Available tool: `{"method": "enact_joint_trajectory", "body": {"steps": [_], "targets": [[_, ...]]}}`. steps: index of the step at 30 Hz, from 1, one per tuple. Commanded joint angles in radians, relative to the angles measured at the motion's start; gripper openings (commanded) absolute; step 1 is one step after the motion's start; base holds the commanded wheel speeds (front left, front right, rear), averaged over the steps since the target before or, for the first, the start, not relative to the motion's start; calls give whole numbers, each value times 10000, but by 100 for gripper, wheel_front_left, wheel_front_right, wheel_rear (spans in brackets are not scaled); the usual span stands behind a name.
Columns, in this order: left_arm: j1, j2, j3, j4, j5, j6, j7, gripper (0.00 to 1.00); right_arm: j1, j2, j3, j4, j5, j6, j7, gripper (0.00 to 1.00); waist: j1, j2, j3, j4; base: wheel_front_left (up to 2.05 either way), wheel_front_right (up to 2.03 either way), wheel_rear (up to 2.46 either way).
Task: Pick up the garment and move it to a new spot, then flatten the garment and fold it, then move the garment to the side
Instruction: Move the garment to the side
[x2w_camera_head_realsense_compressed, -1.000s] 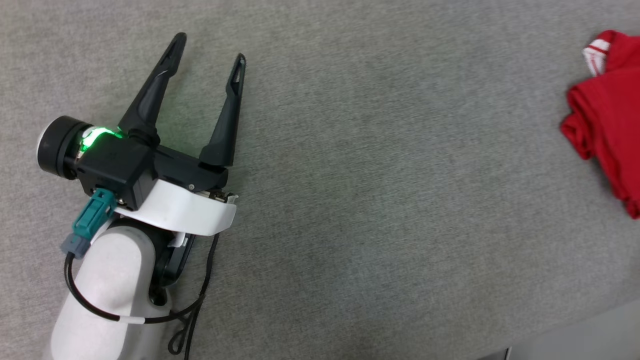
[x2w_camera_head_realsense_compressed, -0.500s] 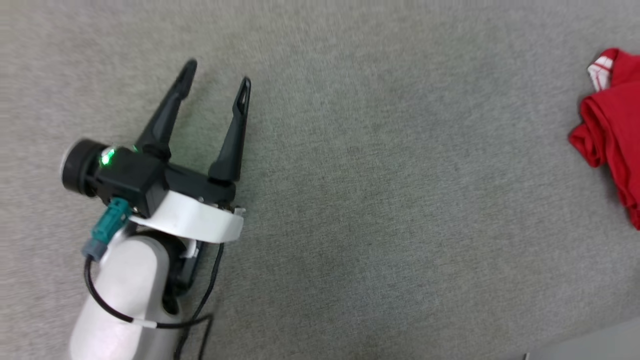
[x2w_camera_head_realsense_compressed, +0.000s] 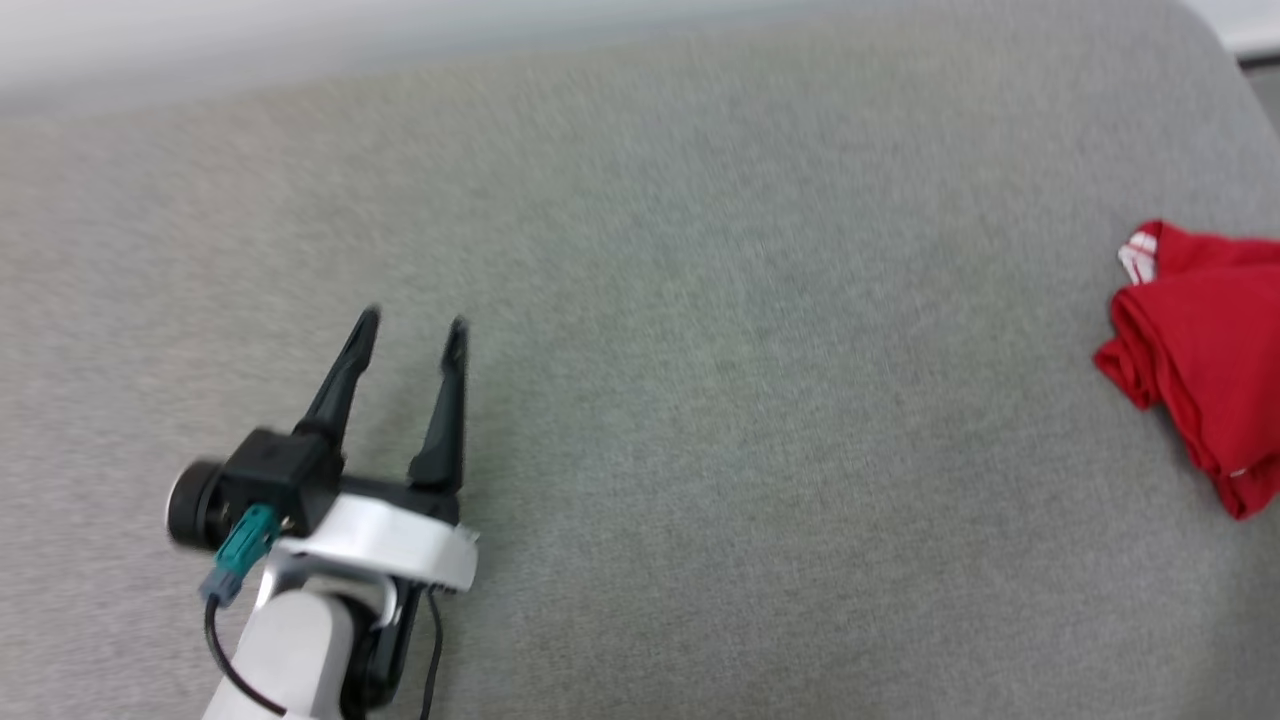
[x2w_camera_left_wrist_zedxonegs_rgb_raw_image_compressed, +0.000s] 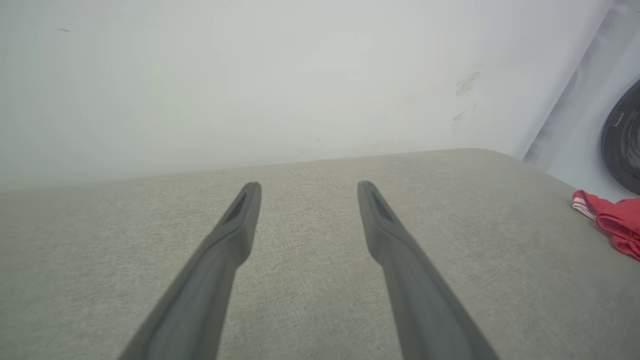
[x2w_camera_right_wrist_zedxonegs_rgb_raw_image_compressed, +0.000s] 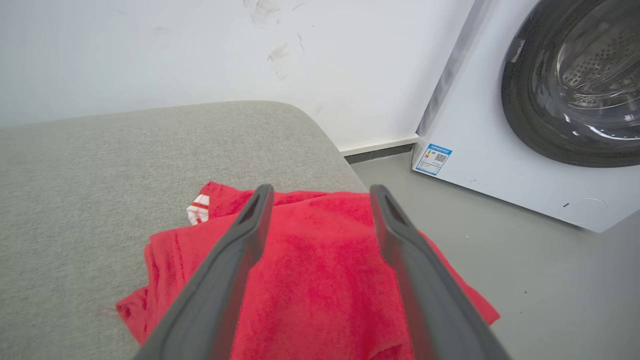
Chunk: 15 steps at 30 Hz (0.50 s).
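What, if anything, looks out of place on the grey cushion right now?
The garment sits at the right end of the cushion, and in the right wrist view one corner hangs past the edge over the floor. It looks loosely folded, not crisp. The right gripper is open above it. Nothing else stands out.

The left gripper (x2w_camera_left_wrist_zedxonegs_rgb_raw_image_compressed: 309, 187) is seen with its jaws spread wide above the grey fabric surface (x2w_camera_left_wrist_zedxonegs_rgb_raw_image_compressed: 310, 290). The red garment (x2w_camera_left_wrist_zedxonegs_rgb_raw_image_compressed: 617, 220) is bunched at that surface's right edge, well apart. A white wall (x2w_camera_left_wrist_zedxonegs_rgb_raw_image_compressed: 250, 75) is seen behind.
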Motion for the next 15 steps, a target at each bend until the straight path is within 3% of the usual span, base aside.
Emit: {"method": "enact_joint_trajectory", "body": {"steps": [1,15], "targets": [[322,-3,143,169,-100,113,-88,100,571,261,169,-343,121,-17,-77,100,1,0,-768,377,0,0,0],[1904,-212,579,790,-638,507,-238,100,3760,2399,923,-3480,2,-17,212,100,1,0,-2425,1253,0,0,0]]}}
